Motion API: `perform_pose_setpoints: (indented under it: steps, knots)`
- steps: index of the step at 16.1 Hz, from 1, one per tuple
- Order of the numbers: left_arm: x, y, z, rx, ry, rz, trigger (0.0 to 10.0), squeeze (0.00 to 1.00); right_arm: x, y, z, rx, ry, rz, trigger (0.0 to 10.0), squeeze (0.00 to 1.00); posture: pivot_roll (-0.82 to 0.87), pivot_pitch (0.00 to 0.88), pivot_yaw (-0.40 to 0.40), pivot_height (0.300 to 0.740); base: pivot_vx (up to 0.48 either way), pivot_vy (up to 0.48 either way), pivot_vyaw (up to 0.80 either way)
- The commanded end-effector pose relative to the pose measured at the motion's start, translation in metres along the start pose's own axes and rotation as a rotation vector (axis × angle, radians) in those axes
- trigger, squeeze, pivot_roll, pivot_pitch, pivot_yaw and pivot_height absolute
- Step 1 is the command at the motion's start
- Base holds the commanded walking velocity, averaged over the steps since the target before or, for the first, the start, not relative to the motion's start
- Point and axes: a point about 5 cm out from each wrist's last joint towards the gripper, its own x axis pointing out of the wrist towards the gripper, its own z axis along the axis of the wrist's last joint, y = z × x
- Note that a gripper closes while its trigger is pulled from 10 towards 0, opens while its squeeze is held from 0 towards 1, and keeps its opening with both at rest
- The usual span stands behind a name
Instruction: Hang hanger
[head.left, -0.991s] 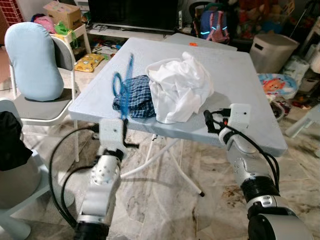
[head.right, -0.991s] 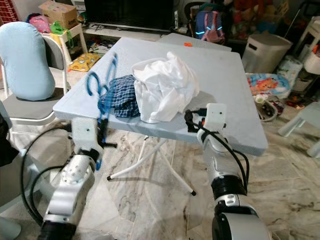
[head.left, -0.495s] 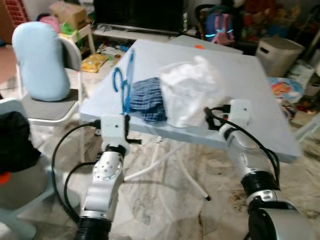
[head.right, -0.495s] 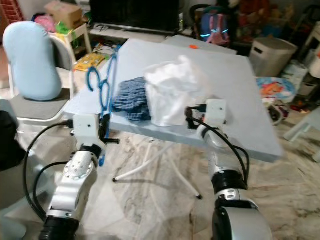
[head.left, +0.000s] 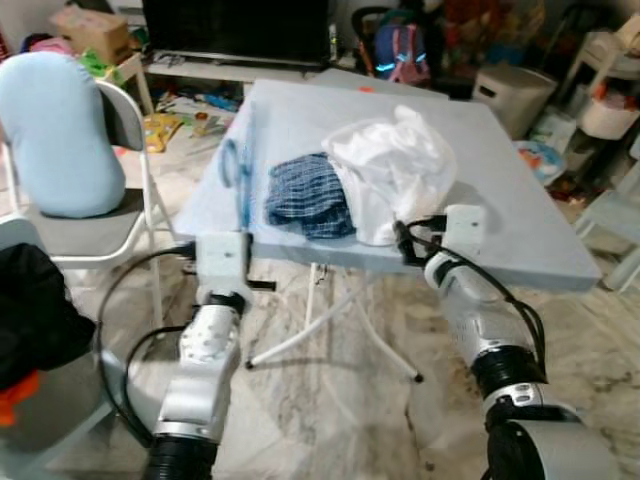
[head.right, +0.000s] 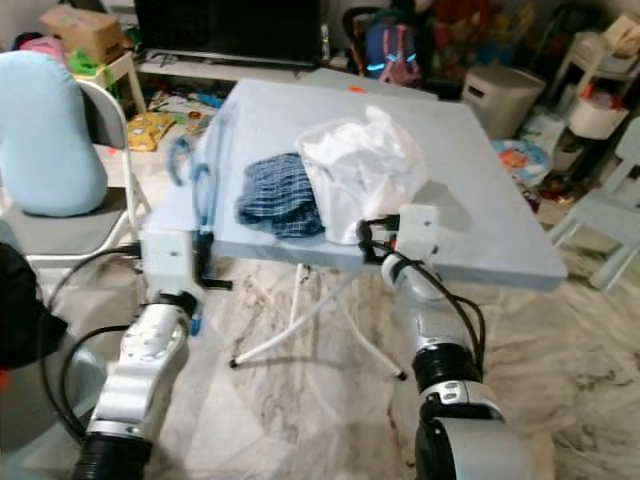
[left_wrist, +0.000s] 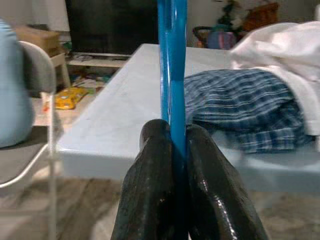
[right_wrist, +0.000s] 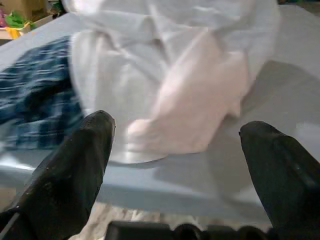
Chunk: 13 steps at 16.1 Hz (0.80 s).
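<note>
A blue hanger (left_wrist: 172, 60) stands upright in front of the table's near left corner, with my left gripper (left_wrist: 172, 145) shut on its lower part. In the eye views the hanger (head.right: 204, 190) looks faint and blurred above the left wrist. On the light blue table (head.left: 500, 235) lie a crumpled white shirt (head.left: 392, 170) and a blue plaid garment (head.left: 308, 195) beside it. My right gripper (head.left: 408, 240) hovers open at the table's near edge, pointing at the white shirt (right_wrist: 165, 85), with nothing between its fingers (right_wrist: 75, 175).
A folding chair with a light blue cushion (head.left: 55, 135) stands to the left of the table. A dark garment (head.left: 35, 310) lies on a seat at the near left. A white bin (head.left: 512, 95), a backpack (head.left: 398, 50) and clutter sit behind the table.
The whole picture has shifted, so the camera has moved. The left gripper still holds the hanger upright, and the right gripper stays open at the table's edge.
</note>
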Motion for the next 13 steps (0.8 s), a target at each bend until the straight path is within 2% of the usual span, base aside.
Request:
perform_pose_setpoints:
  steps: [1,2,5,9,13]
  knots:
    - [0.0,-0.013,0.006,-0.02,-0.036,-0.039,10.0,0.0,-0.001,-0.011,0.002,-0.008,0.006,-0.034,10.0,0.0,0.08,0.003,-0.067,0.74,0.0,0.0,0.0]
    - [-0.001,-0.014,0.007,-0.019,-0.042,-0.042,10.0,0.0,-0.002,-0.011,-0.002,-0.016,0.027,-0.035,10.0,0.0,0.08,0.002,-0.073,0.74,0.0,0.0,0.0]
    - [-0.005,-0.015,-0.002,-0.026,-0.001,-0.047,10.0,0.0,-0.008,-0.011,-0.01,0.037,0.039,-0.006,10.0,0.0,0.09,0.0,-0.09,0.74,0.0,0.0,0.0]
    - [-0.011,-0.008,-0.017,-0.024,0.049,-0.029,10.0,0.0,-0.023,-0.01,-0.032,0.055,0.055,0.004,10.0,0.0,0.1,0.0,-0.087,0.74,-0.266,0.0,0.0]
    - [-0.012,-0.01,-0.018,-0.024,0.061,-0.039,10.0,0.0,-0.027,-0.011,-0.032,0.035,0.051,-0.013,10.0,0.0,0.09,0.0,-0.077,0.74,-0.294,0.0,0.0]
